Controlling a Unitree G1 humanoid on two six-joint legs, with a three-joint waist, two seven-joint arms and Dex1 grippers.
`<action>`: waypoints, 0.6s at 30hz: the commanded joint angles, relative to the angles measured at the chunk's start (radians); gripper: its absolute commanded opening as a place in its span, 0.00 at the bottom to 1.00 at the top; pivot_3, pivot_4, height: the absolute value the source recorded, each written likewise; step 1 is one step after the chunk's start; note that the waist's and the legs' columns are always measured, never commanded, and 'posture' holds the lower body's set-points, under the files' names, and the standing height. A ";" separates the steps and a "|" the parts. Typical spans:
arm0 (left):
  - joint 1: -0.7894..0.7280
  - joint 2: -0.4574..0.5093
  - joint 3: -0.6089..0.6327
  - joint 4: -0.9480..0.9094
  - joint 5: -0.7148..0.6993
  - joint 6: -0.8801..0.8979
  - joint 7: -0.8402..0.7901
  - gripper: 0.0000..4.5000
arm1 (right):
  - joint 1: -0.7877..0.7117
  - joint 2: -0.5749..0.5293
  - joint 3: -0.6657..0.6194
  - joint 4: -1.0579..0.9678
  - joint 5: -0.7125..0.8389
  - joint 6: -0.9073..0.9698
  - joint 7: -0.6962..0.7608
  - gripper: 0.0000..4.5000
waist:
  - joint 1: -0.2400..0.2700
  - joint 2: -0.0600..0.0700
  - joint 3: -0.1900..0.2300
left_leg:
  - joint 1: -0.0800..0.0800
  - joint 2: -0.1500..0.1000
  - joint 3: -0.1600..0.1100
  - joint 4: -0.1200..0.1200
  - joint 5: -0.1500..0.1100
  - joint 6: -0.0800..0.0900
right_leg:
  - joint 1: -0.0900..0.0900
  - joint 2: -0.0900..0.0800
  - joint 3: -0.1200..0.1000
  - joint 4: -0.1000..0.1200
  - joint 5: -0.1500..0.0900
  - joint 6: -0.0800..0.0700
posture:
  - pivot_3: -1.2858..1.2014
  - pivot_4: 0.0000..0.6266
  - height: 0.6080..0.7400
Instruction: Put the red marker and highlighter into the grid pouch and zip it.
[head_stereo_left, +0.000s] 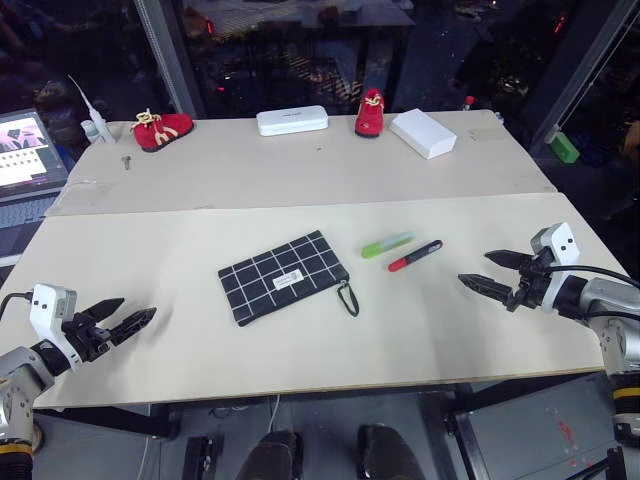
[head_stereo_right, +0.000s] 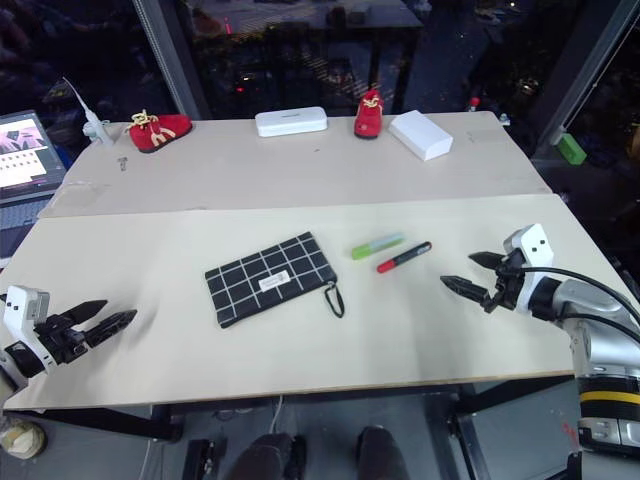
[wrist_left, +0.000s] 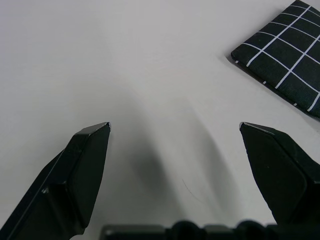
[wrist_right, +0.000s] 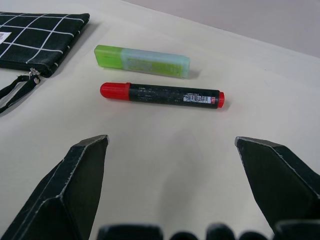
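At table edge, about 4 o'clock in my head view, my right gripper (head_stereo_left: 492, 272) hovers with its two fingers spread wide, nothing between them, tips aimed toward the table's middle. Just ahead of those tips, near centre and slightly toward 2 o'clock, lies the red marker (head_stereo_left: 415, 256), black barrel with red ends, flat on the table (head_stereo_left: 300, 180). Close beside it, on the far side and almost parallel, lies the highlighter (head_stereo_left: 387, 244), light green and translucent; the two are apart, not touching. Left of both, near centre, the grid pouch (head_stereo_left: 284, 277) lies flat, white label up, its black loop strap (head_stereo_left: 347, 298) trailing toward the near table edge. My left gripper (head_stereo_left: 130, 318) sits at about 8 o'clock, fingers also spread and empty, a corner of the pouch ahead of it. Along the far edge, 10 to 1 o'clock: a red shoe (head_stereo_left: 161, 129), a long white case (head_stereo_left: 292, 120), a second red shoe (head_stereo_left: 370, 112), a white box (head_stereo_left: 422, 133).
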 joint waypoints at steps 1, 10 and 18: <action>-0.003 0.003 0.009 -0.052 -0.023 -0.003 -0.020 0.99 | -0.023 0.001 -0.005 -0.020 0.002 -0.002 -0.006 1.00 | 0.000 0.000 0.000 | 0.000 0.000 0.000 0.000 0.000 0.000 | 0.000 0.000 0.000 0.000 0.000 0.000 | 0.52 0.24 1.00; -0.024 0.036 -0.111 -0.006 0.197 -0.419 -0.078 1.00 | -0.066 0.023 -0.008 0.023 0.004 0.024 -0.031 0.51 | 0.001 0.000 0.000 | 0.000 0.001 0.002 0.000 0.000 0.000 | 0.000 -0.001 0.001 -0.001 0.001 -0.001 | 0.52 0.24 1.00; -0.109 0.022 -0.224 0.027 0.344 -0.701 -0.035 1.00 | -0.085 0.036 0.005 0.001 0.016 0.027 -0.023 0.01 | 0.006 0.000 0.000 | 0.000 0.001 0.003 0.000 0.000 0.000 | 0.000 -0.001 0.001 -0.002 0.001 -0.002 | 0.52 0.24 1.00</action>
